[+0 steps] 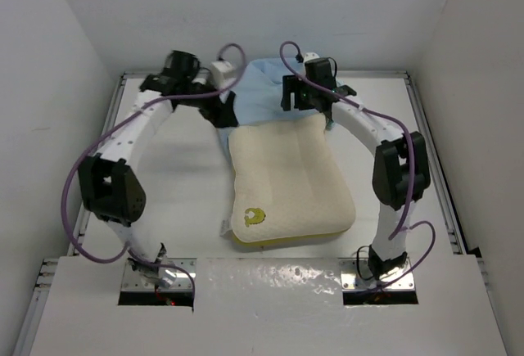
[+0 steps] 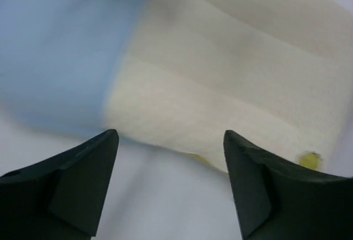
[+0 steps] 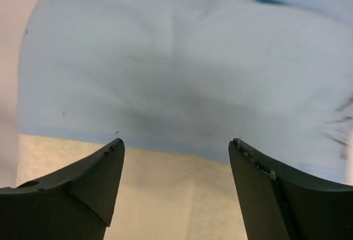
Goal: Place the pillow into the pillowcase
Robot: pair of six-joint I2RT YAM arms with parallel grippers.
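1. At the near edge of the white tabletop (image 1: pixel 184 209) stood the bases of the left arm (image 1: pixel 115 184) and the right arm (image 1: pixel 397 176), both reaching toward the far side
2. The plump cream-white rectangular pillow (image 1: pixel 286 180) with stitched grooves lay flat between the arms, its yellow edge band (image 1: pixel 282 240) and small yellow tag (image 1: pixel 255 217) at the near end
3. A small whitish tag stuck out at the pillow's near-left corner
4. The left jaws were spread wide and empty, just above the pillow's far-left corner, where cream met blue
5. The right jaws were likewise spread and empty, above the blue hem at the pillow's far-right end
6. The thin light-blue fabric pillowcase (image 1: pixel 262 86) lay farthest back, its hem touching the pillow's far end; I could not tell whether that end was inside
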